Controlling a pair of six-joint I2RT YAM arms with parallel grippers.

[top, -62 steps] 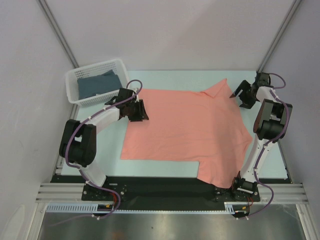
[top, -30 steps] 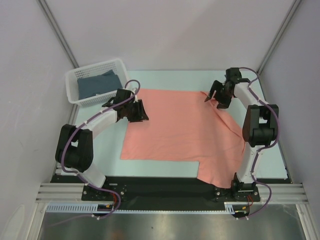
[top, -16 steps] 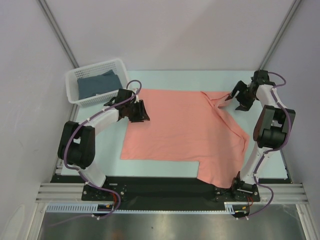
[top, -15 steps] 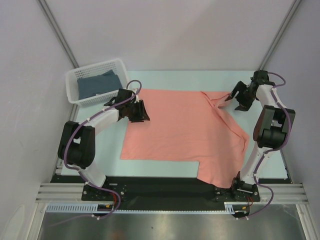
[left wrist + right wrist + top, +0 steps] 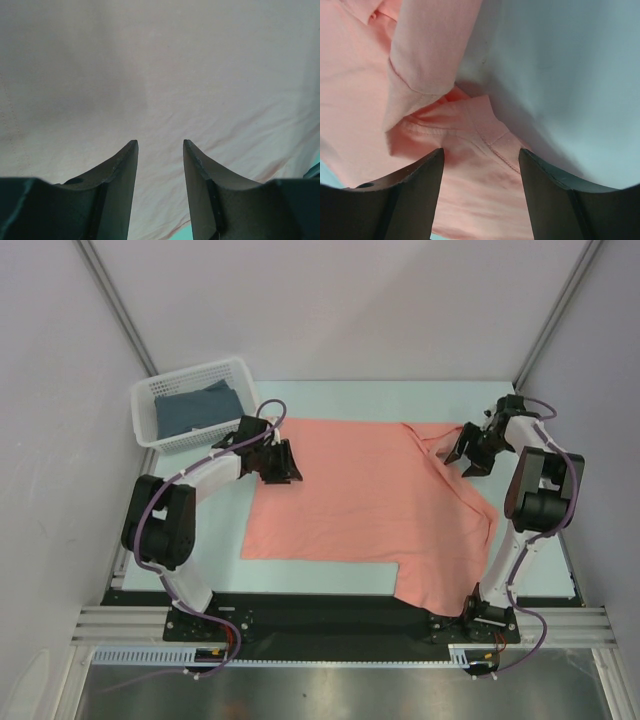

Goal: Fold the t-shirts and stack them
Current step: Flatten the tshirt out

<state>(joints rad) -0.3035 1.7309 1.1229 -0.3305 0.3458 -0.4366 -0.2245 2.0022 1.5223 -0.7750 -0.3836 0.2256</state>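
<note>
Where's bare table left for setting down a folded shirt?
Widest bare table: the far strip behind the salmon t-shirt, between the basket and the right gripper. A narrower patch lies between the shirt's left edge and the left arm. The centre is all cloth; the basket holds the dark blue shirt.

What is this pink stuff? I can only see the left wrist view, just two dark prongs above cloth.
Observer: That is a salmon-pink t-shirt spread over the table. Your left gripper is at its far left corner.
Operator: Is there only one shirt?
Observer: No, a dark slate-blue t-shirt lies in a white basket at the table's far left corner.
Operator: Where is the other arm?
Observer: The right gripper, jaws open, hovers over the pink shirt's bunched sleeve at the far right.
</note>
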